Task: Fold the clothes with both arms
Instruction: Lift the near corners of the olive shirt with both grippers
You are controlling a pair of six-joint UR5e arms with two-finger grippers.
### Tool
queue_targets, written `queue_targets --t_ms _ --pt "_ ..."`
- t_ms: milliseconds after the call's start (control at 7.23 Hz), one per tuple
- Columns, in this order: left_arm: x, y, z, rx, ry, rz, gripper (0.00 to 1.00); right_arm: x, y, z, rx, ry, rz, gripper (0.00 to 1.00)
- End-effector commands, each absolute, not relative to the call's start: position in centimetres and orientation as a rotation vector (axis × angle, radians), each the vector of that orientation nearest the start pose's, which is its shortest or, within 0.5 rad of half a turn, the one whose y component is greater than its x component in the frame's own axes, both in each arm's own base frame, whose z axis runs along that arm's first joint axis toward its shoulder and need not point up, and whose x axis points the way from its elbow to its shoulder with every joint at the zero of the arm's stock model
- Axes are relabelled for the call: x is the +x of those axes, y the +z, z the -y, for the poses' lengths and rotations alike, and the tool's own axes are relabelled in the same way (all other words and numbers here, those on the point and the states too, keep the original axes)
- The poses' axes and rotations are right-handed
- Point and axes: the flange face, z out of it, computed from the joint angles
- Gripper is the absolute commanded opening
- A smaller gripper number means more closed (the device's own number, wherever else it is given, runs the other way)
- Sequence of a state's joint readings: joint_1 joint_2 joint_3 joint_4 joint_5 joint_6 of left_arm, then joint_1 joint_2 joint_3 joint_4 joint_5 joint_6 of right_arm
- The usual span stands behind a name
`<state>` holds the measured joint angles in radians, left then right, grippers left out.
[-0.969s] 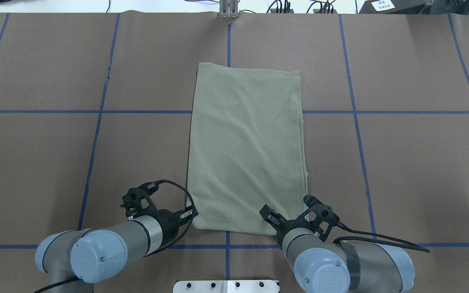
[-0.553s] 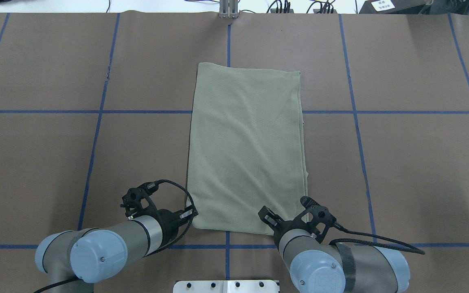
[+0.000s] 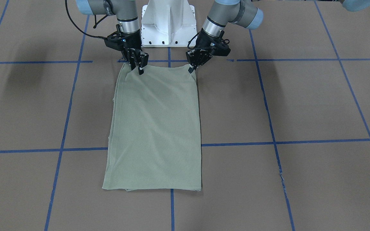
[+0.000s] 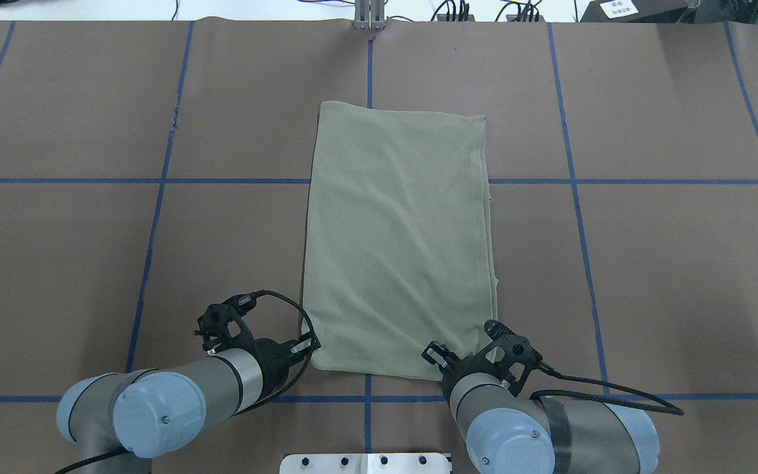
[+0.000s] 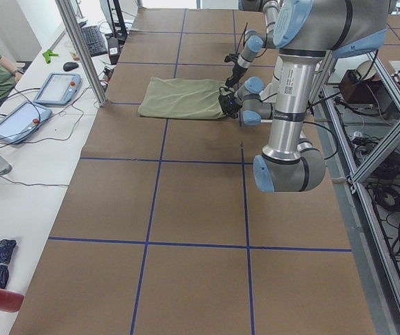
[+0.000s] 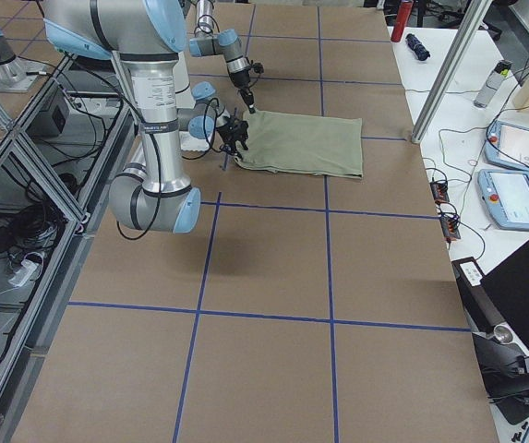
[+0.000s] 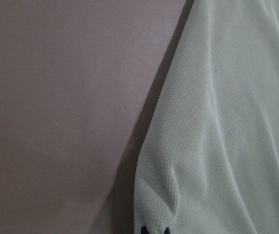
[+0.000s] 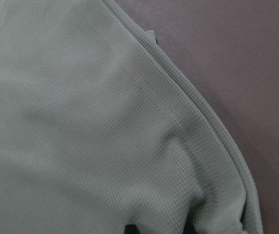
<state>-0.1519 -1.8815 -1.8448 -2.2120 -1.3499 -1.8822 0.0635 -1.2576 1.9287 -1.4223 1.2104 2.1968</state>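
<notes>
The left arm grips the near edge of a folded sage-green shirt (image 4: 399, 237) on the bench (image 4: 649, 263), and the right arm is closing on it.

The shirt lies flat as a long rectangle at the middle of the brown bench, its long sides running away from the robot and its near short edge close before the white pedestal base (image 3: 169, 22); the left arm (image 4: 221, 378) reaches down to the near left corner, its jaws clenched on the shirt there; the right arm (image 4: 484, 388) comes down on the same edge, a little inside the near right corner, its jaws still closing on the shirt; in the left wrist view the dark fingertips (image 7: 146, 229) show at the bottom edge with the knit puckered into them; in the right wrist view the cloth bunches toward the fingertips (image 8: 129, 228); the far short edge rests flat on the bench, well apart from both arms.
</notes>
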Motion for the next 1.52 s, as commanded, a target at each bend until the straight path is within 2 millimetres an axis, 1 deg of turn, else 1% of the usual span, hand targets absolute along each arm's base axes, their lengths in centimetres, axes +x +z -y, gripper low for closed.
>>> queue_targets --t_ms 0,277,415,553,692,830,969,1107,1245,1384 --pt "55.2 28.8 24.1 0.094 -0.536 -1.251 0.0 -56.4 30.6 20.7 0.11 0.796 0.914 0.0" --pt "55.0 28.6 24.2 0.095 -0.534 -1.257 0.0 -56.0 29.9 20.8 0.109 0.798 0.925 0.0" --pt "54.0 27.6 24.1 0.097 -0.521 -1.274 0.0 -55.5 29.2 20.8 0.105 0.799 0.94 0.0" --pt "52.1 25.7 24.0 0.132 -0.473 -1.312 0.0 -54.3 27.8 21.0 0.1 0.807 0.971 0.0" --pt "49.9 24.6 23.6 0.132 -0.464 -1.322 0.0 -51.9 25.2 20.6 0.098 0.803 0.971 0.0" --pt "46.0 21.0 22.6 0.089 -0.435 -1.323 0.0 -48.3 20.9 19.3 0.083 0.784 0.979 0.0" --pt "41.3 17.3 21.5 0.066 -0.417 -1.319 0.0 -44.7 17.5 17.1 0.058 0.744 0.981 0.0" --pt "37.9 15.1 20.9 0.057 -0.411 -1.327 0.0 -41.7 14.6 15.8 0.035 0.717 0.992 0.0" --pt "36.5 14.2 20.1 0.014 -0.379 -1.322 0.0 -41.2 13.1 15.8 0.034 0.714 0.991 0.0" --pt "38.0 15.1 20.3 0.012 -0.376 -1.286 0.0 -42.5 13.5 15.7 0.047 0.7 0.968 0.0"
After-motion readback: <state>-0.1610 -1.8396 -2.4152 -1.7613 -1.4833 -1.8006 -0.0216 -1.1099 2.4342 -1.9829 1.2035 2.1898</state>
